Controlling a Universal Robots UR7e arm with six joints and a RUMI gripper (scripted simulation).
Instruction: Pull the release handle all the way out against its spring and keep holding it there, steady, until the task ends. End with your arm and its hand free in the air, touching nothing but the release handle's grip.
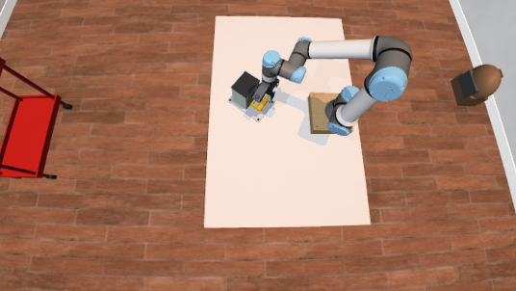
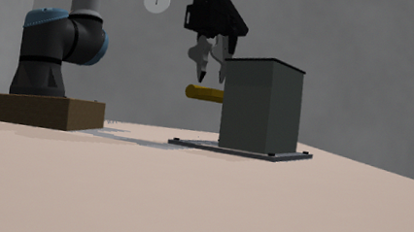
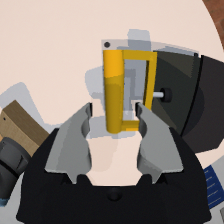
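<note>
Yellow release handle [image 3: 118, 90] under part-open gripper [image 3: 114, 122] (its rod mostly hidden)

My arm [image 1: 339, 49] reached toward the upper left of the top view, wrist bent downward. My claw [image 2: 210, 75] pointed straight down, fingers partly apart and gripping nothing.

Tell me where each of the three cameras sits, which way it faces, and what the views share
Top: overhead, looking straight down; whole arm, mat, red cart.
Exterior: low at mat level, looking sideways at the grey housing; arm base, open gripper above the yellow handle.
Wrist: behind the fingers, looking down at the handle.
Shared: handle and housing appear in all three.
</note>
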